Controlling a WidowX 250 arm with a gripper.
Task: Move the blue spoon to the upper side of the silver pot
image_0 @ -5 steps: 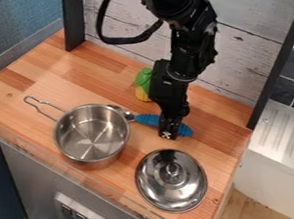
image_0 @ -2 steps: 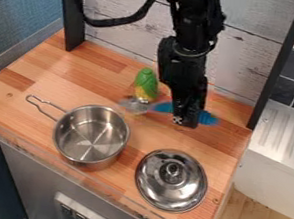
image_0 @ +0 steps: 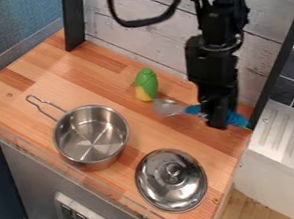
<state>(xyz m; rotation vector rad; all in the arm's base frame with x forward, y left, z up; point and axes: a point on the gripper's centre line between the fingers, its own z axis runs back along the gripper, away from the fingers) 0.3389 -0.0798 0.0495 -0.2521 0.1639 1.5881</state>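
The black gripper (image_0: 216, 124) hangs over the right rear part of the wooden counter, shut on the blue handle of the spoon (image_0: 193, 109). The handle sticks out on both sides of the gripper, and the spoon's metal bowl points left. The spoon seems to be held above the counter, up and to the right of the silver pot (image_0: 91, 136). The pot stands uncovered at the left front, its wire handle toward the upper left.
A silver lid (image_0: 170, 180) lies at the front right of the counter (image_0: 38, 80). A green and yellow corn toy (image_0: 146, 84) stands near the back, just left of the spoon's bowl. Dark posts flank the rear wooden wall.
The gripper has carried the spoon up in the view and to the right, away from the pot's rim and past the corn toy. Pot and lid have hardly moved.
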